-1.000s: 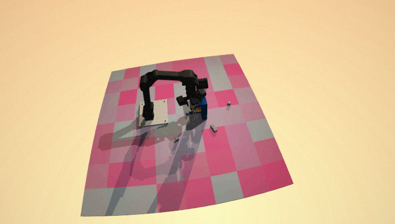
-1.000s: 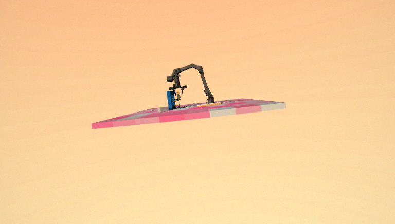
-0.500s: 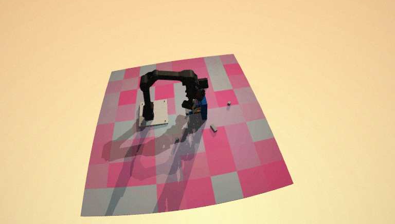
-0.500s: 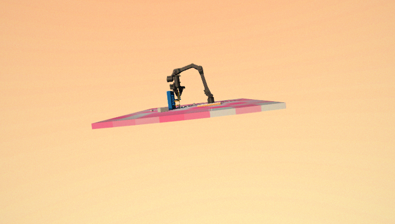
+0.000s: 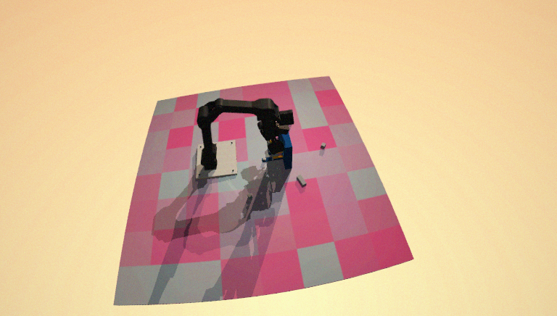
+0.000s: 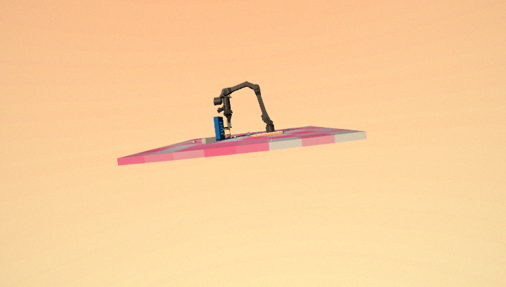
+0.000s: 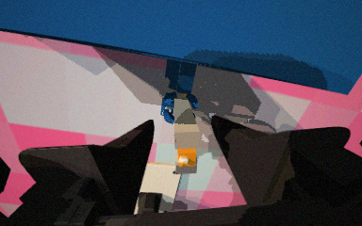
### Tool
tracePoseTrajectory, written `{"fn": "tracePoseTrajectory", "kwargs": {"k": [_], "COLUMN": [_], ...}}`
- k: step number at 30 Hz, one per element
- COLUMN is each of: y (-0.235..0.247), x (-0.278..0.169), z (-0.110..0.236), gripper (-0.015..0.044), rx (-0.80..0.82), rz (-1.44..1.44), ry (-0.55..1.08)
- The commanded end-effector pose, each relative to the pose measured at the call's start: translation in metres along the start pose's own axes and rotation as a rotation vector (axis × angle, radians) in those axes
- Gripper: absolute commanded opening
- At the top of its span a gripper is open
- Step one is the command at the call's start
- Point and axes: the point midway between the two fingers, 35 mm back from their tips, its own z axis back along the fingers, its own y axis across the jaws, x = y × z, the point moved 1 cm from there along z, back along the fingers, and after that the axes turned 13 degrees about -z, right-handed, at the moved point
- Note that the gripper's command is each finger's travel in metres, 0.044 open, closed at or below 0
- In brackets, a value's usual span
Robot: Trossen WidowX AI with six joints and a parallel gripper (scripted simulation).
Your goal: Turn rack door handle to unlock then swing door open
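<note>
The blue rack point(image 5: 288, 152) point(image 6: 217, 129) point(image 7: 141, 28) stands upright on the checkered table. Thin orange and blue door parts point(image 5: 277, 157) point(image 6: 226, 129) stick out from its arm-facing side; I cannot tell the door's exact angle. The upright grey handle point(image 7: 186, 137) has an orange patch near its top end and shows between the fingers in the wrist view. My gripper point(image 7: 182, 121) point(image 6: 228, 121) points down, with its fingers open on either side of the handle and a gap at each side. In the top view the arm and a finger partly hide the handle and door.
The pale base plate point(image 5: 225, 156) point(image 6: 267, 133) lies under the arm's base. A grey block point(image 5: 301, 180) and a small grey cube point(image 5: 323, 146) lie beyond the rack. Another small grey piece point(image 5: 249, 196) lies in the arm's shadow. The rack's blue wall is close to the fingers.
</note>
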Motion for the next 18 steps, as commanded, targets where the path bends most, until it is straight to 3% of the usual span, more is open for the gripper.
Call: {"fn": "tracePoseTrajectory", "kwargs": {"k": [1,18], "y": [0.0006,0.0007], "x": [0.0003,0.0003], "z": [-0.0001,-0.0001], "gripper": [0.0282,0.0282], "rx": [0.004,0.003], "rz": [0.213,1.056], "ry": [-0.002,-0.003]}}
